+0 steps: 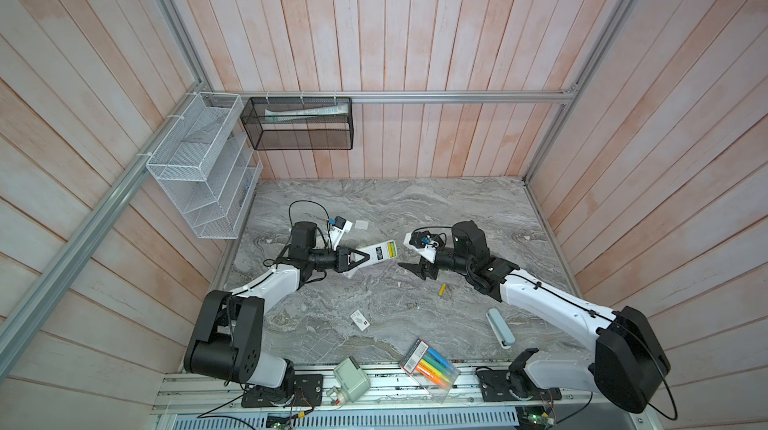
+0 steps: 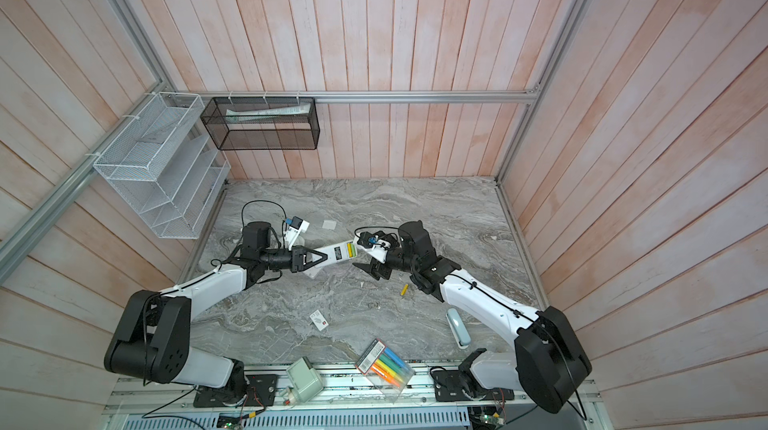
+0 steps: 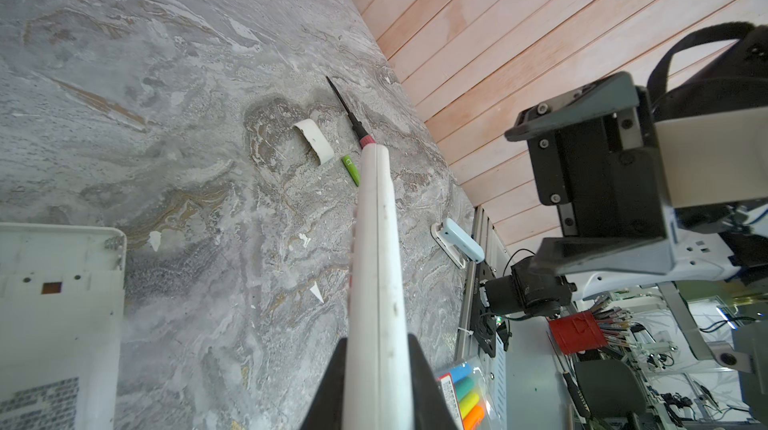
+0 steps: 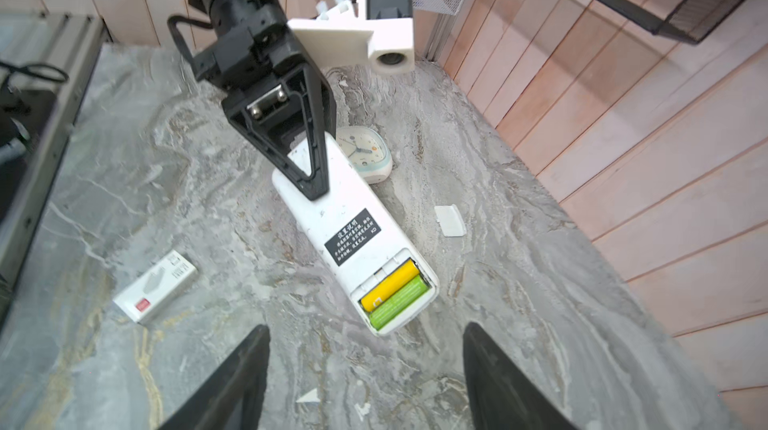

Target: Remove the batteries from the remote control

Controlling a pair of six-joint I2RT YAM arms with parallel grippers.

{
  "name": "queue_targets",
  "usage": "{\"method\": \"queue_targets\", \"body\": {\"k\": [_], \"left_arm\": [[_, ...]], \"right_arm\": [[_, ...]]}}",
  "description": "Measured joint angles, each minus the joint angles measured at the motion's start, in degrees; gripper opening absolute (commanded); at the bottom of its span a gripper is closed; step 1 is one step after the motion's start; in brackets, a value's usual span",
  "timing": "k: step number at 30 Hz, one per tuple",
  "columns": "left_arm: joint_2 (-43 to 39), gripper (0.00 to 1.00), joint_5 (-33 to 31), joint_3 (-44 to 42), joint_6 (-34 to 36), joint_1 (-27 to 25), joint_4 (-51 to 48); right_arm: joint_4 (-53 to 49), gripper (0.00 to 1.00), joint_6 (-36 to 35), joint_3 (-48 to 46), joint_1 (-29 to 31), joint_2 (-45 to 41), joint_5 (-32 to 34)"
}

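Observation:
My left gripper point(image 1: 360, 259) point(image 3: 376, 340) is shut on the near end of the white remote control point(image 1: 379, 252) point(image 4: 349, 215) and holds it tilted above the table. The remote's compartment is uncovered, with two batteries side by side in it, a yellow one point(image 4: 390, 284) and a green one point(image 4: 400, 301). In both top views another battery point(image 1: 442, 289) point(image 2: 404, 289) lies loose on the table; they show it as a yellow battery point(image 3: 351, 170). My right gripper point(image 1: 413, 270) point(image 4: 365, 334) is open and empty, just short of the compartment end.
A white cover piece point(image 4: 449, 220), a small clock point(image 4: 368, 153) and a screwdriver point(image 3: 349, 111) lie on the marble. A small white box point(image 1: 360, 319), a pale blue case point(image 1: 500, 327) and a marker pack point(image 1: 430, 369) sit toward the front. Wire racks point(image 1: 199, 166) hang at the back left.

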Motion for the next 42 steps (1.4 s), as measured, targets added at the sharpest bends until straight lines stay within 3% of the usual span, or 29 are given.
{"method": "queue_targets", "body": {"k": [9,23,35,38,42], "left_arm": [[0.0,0.00,1.0,1.0,1.3,-2.5,-1.8],[1.9,0.00,0.8,2.6,1.6,-6.4,-3.3],[2.0,0.06,1.5,3.4,1.8,-6.5,-3.7],[2.1,0.12,1.6,3.4,1.8,-6.5,-3.9],[2.1,0.20,1.6,3.5,1.7,-6.5,-3.9]], "right_arm": [[0.0,0.83,-16.0,-0.2,5.4,2.8,4.2],[2.6,0.83,-23.8,1.5,9.1,9.2,12.8],[1.3,0.67,-25.2,4.6,9.1,12.9,14.5],[1.2,0.58,-25.5,4.8,9.1,13.2,14.9],[0.7,0.39,-25.9,4.9,9.2,13.2,15.1]]}}
